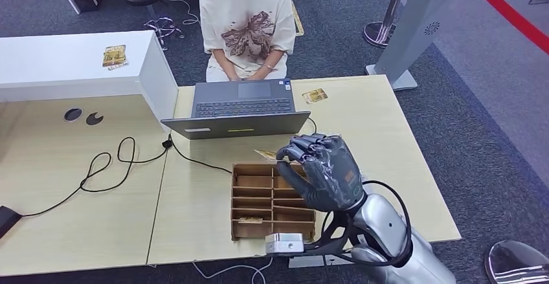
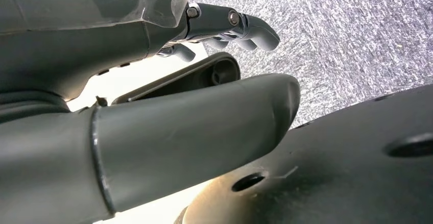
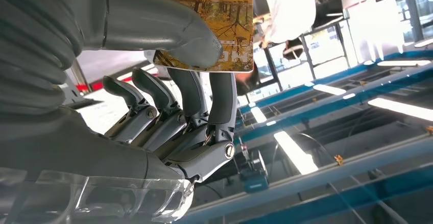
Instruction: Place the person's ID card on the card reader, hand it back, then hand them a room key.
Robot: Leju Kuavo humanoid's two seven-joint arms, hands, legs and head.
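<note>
My right hand [image 1: 324, 171] is raised over the far end of a cardboard divider box [image 1: 272, 201]. It pinches a yellow picture card [image 1: 265, 154] between thumb and fingers. In the right wrist view the card [image 3: 214, 25] carries a forest picture, with the thumb pressed on its face in my right hand [image 3: 168, 106]. Another similar card [image 1: 249, 220] lies in a near slot of the box. A third card [image 1: 314, 95] lies on the table beside the laptop. The person [image 1: 246, 25] sits behind the laptop, hands in their lap. My left hand [image 2: 153, 81] hangs over carpet and holds nothing.
An open grey laptop [image 1: 241, 108] stands between the box and the person. A small grey device [image 1: 283, 242] is part of my right arm's wrist mount. A black cable [image 1: 110, 164] loops across the left table. A white counter [image 1: 78, 61] with cards [image 1: 114, 56] stands far left.
</note>
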